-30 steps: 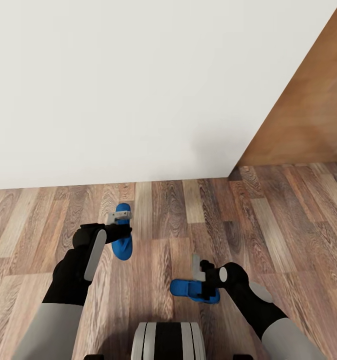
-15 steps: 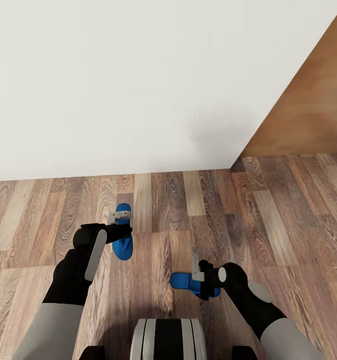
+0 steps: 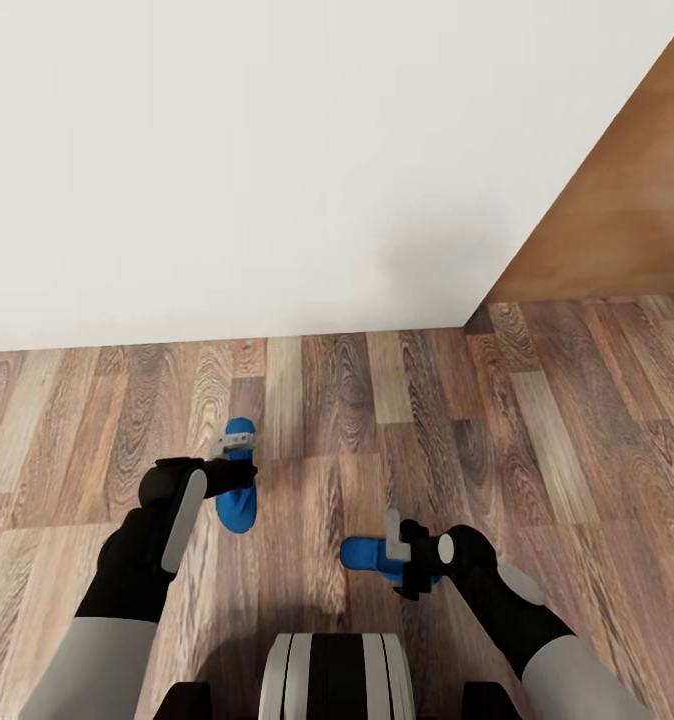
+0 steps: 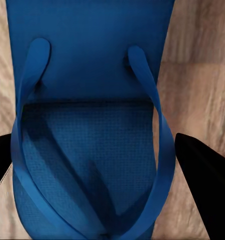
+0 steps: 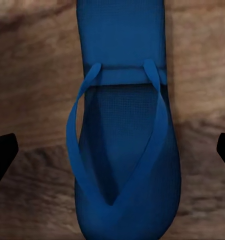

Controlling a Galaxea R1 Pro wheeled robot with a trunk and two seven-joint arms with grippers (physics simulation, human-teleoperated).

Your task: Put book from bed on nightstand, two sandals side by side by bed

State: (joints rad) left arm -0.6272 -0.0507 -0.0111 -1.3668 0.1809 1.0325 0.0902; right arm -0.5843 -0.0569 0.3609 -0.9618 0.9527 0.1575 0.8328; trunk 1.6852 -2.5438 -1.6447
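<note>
Blue flip-flop sandals [image 3: 239, 490] [image 3: 369, 555], V-straps, one on wood floor [image 3: 577, 420], right pincer spread astride it; the other held in the left pincer.

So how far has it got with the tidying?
Nothing looks finished. In hand: the left gripper holds one sandal, fingers close against its sides, and the right gripper hangs open over the other sandal. Left: the sandals are apart at right angles, one held and one on the floor, not side by side. The book step can't be judged here.
</note>
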